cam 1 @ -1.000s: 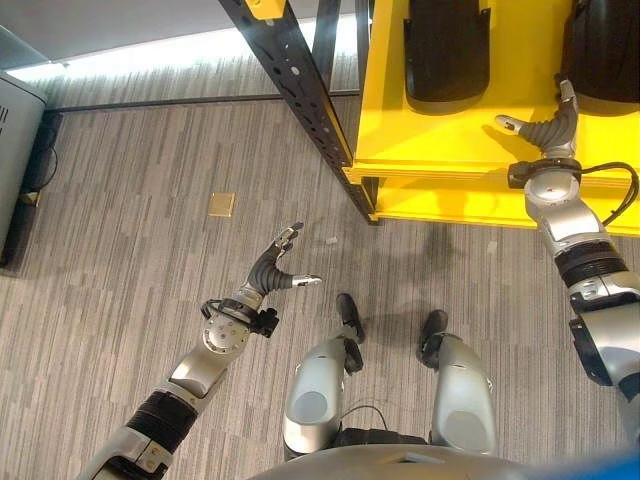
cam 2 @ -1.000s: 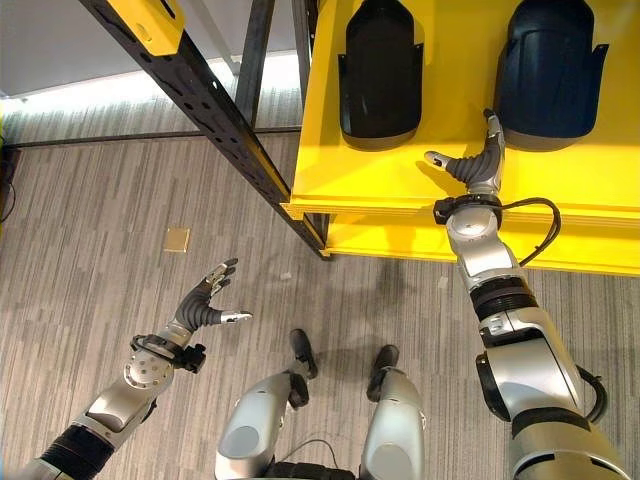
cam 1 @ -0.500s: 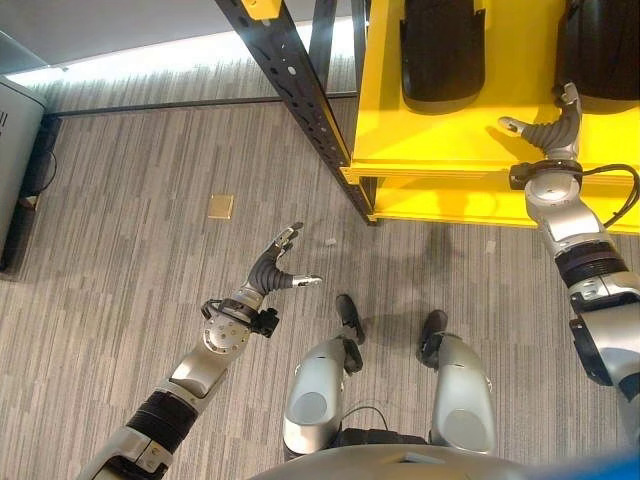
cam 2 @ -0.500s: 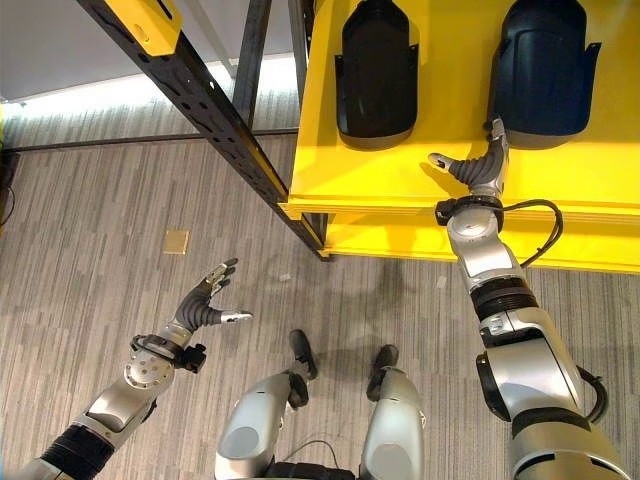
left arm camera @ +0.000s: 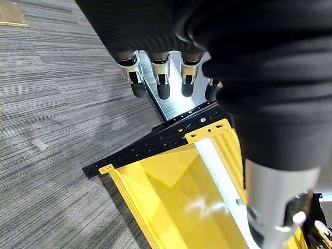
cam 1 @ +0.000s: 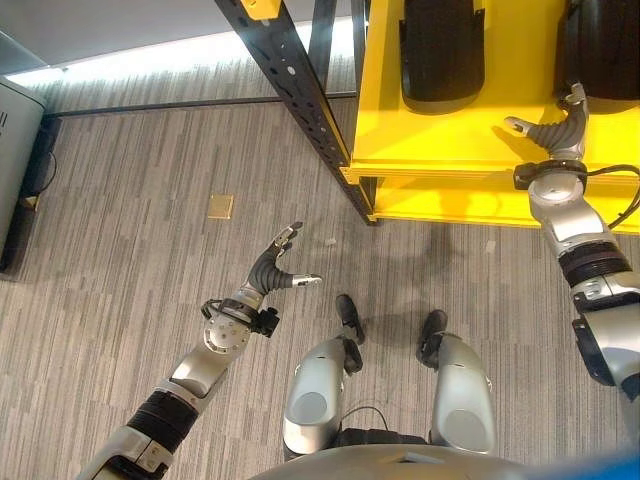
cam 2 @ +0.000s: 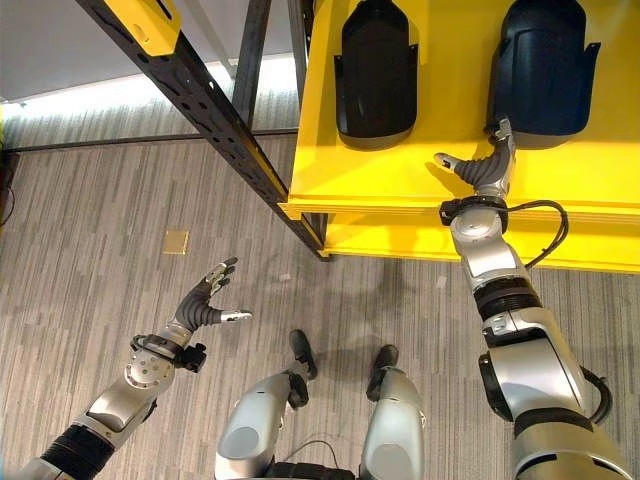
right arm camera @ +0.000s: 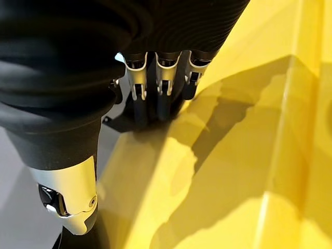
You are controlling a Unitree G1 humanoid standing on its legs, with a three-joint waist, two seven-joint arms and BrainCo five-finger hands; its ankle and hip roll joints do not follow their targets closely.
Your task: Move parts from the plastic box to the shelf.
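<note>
— Parts: where do we see them?
— Two black parts [cam 2: 376, 70] [cam 2: 542, 68] lie side by side on the yellow shelf [cam 2: 400, 175].
— And our hands?
— Our right hand [cam 2: 484, 167] is over the shelf with fingers straight, tips at the right part. Our left hand [cam 2: 203, 303] hangs over the floor [cam 2: 120, 200], fingers spread, empty.

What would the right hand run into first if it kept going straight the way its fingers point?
Most likely the black moulded part on the yellow shelf: the right hand points at its near edge, fingertips very close. Contact can't be judged.
</note>
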